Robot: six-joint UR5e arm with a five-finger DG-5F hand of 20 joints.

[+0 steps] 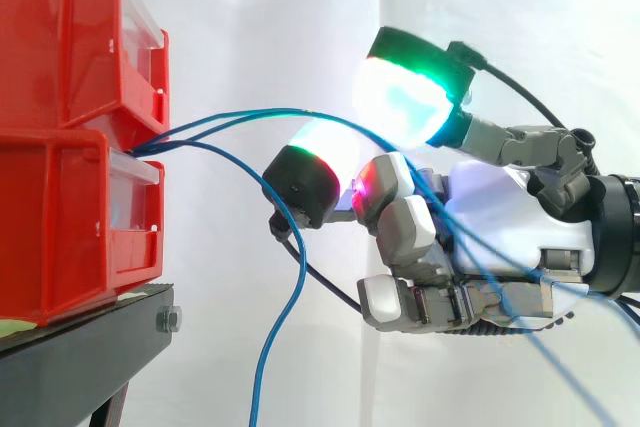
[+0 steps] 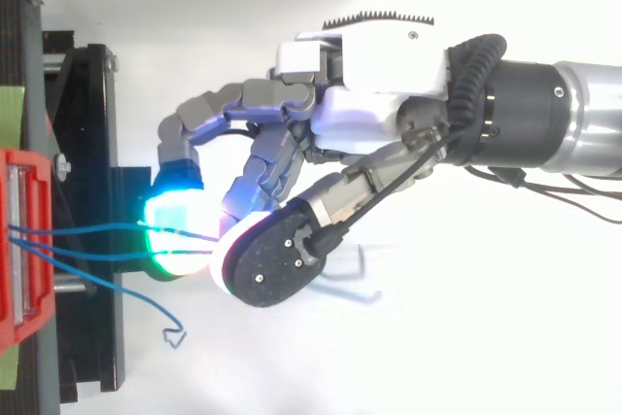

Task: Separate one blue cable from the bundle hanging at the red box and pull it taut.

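Side view, bins: I see the upper red bin [image 1: 60,37] stacked on the lower red bin [image 1: 60,227] at the left. Both sit on a black stand [image 1: 80,357] before a white curtain [image 1: 280,7].
Cable exit: the blue cables [image 1: 270,112] [image 2: 97,228] come out at the seam between the two bins' fronts.
Cable run: two strands arch to the right, cross the near side of the hand's palm and slant down to the lower right edge. They curve rather than run straight.
Loose strand: a loose blue cable [image 1: 302,267] sags away from the others just left of the hand and drops to the bottom edge. From above I see a strand with a kinked free end [image 2: 160,316] lying beside the stand.
Hand: the hand [image 1: 500,217] [image 2: 379,94] comes in from the right, level with the seam. It is near the bins but apart from them.
Grip: the strands pass through the hand, yet I cannot tell whether it pinches one or merely has them lying across it.
Top view, line-up: the strands run from the red bin straight to the hand's tip.
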